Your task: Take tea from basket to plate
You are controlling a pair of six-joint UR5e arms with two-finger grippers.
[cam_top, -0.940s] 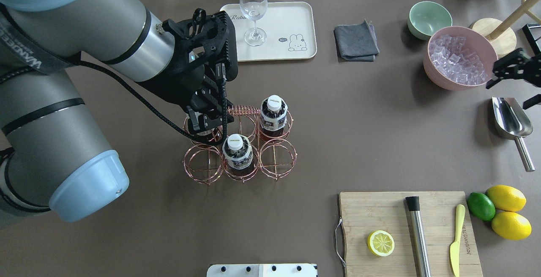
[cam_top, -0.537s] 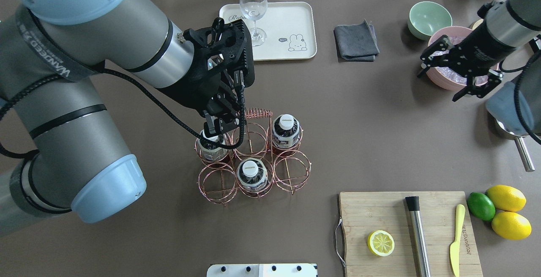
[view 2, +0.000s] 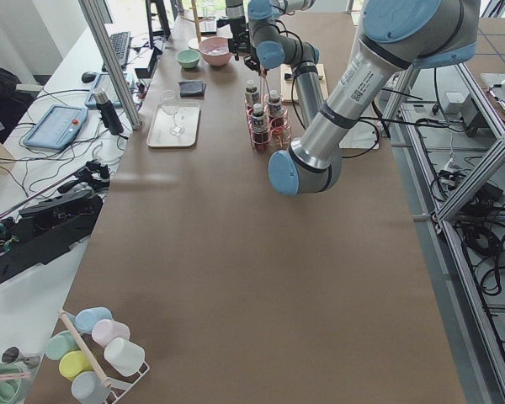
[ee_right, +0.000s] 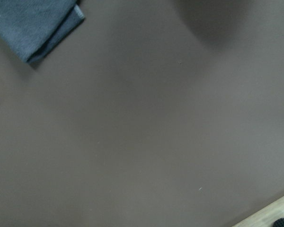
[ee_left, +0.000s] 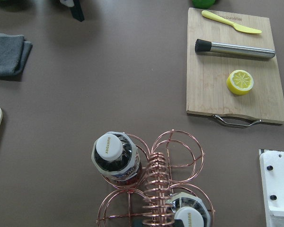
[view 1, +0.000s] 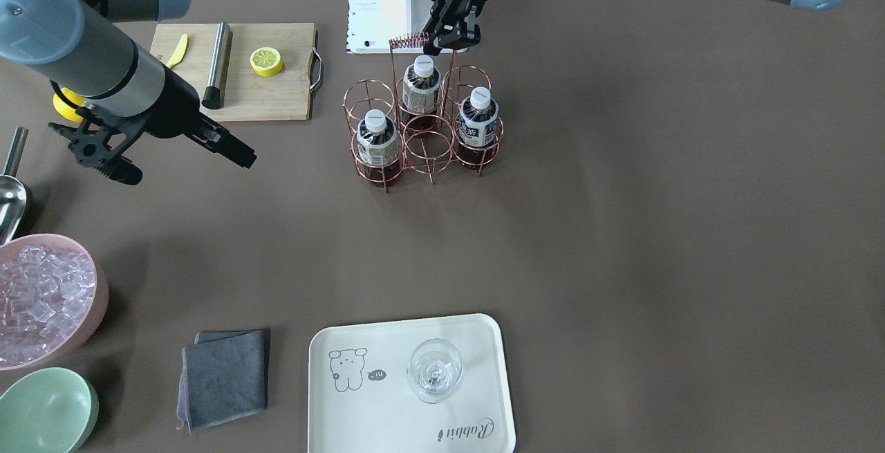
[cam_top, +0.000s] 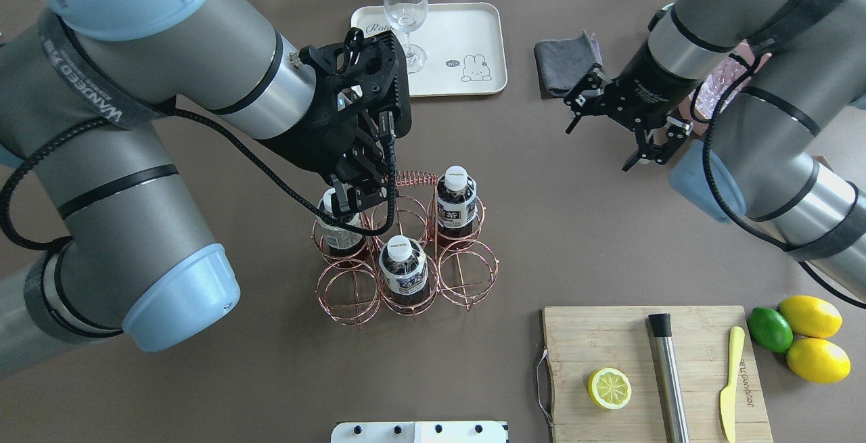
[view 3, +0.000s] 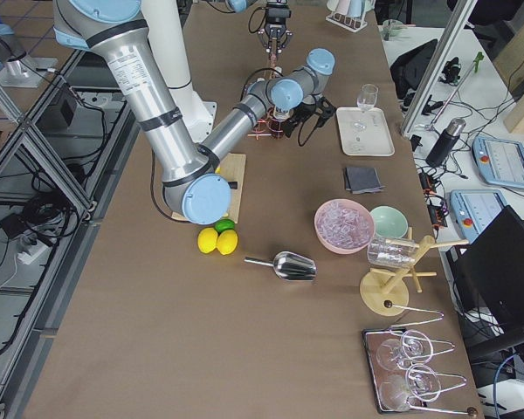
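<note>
Reddish-brown tea (view 1: 478, 124), white-capped, cream-labelled; right pincer (view 1: 193, 169) apart, left pincer (view 1: 453, 38) state unclear.

I've got the rose-gold wire basket (cam_top: 467, 272) standing upright mid-table, its coiled handle up. Three dark, white-capped bottles stand upright in its rings: the ten o'clock tea (cam_top: 336, 232), the two o'clock tea (cam_top: 456, 206) and the six o'clock tea (cam_top: 404, 274). The cream plate (cam_top: 467, 27) lies flat at twelve o'clock, well apart.
</note>
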